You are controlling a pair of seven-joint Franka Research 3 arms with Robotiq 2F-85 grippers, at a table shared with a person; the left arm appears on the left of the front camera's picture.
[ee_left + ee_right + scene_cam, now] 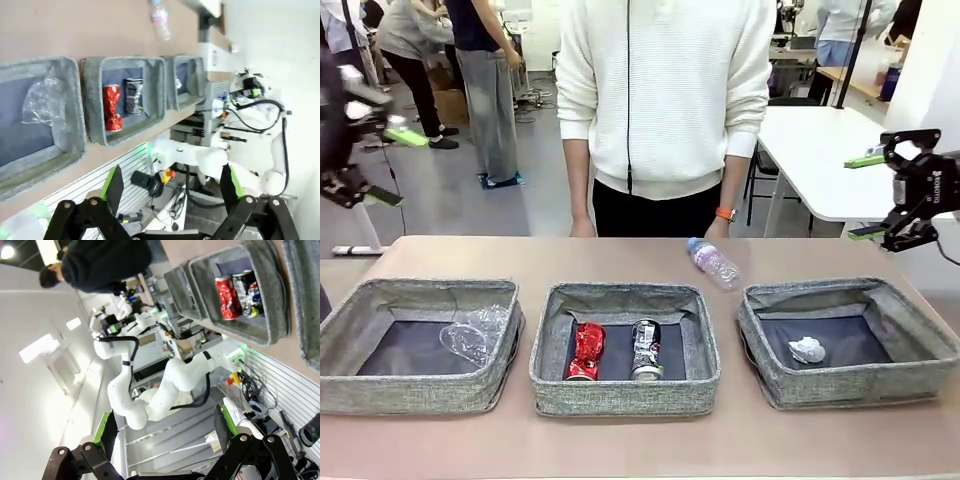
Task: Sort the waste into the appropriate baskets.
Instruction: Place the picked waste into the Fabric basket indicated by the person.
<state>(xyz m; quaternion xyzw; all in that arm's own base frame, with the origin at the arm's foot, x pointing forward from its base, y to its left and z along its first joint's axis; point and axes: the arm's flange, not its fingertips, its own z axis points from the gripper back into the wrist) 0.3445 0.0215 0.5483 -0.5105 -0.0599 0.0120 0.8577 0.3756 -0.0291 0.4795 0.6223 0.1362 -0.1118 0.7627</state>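
2 end effectors — left [170, 187], right [165, 432] — hang spread wide, empty; plastic bottle [713, 263] lies behind 3 baskets [625, 400].

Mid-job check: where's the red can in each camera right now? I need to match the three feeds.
Front view: red can lies in the middle basket, left of the black-and-silver can.
Left wrist view: red can in the second basket from picture left, left of the black-and-silver can.
Right wrist view: red can upper right, in the open basket.
Shared landmark: the black-and-silver can beside it.
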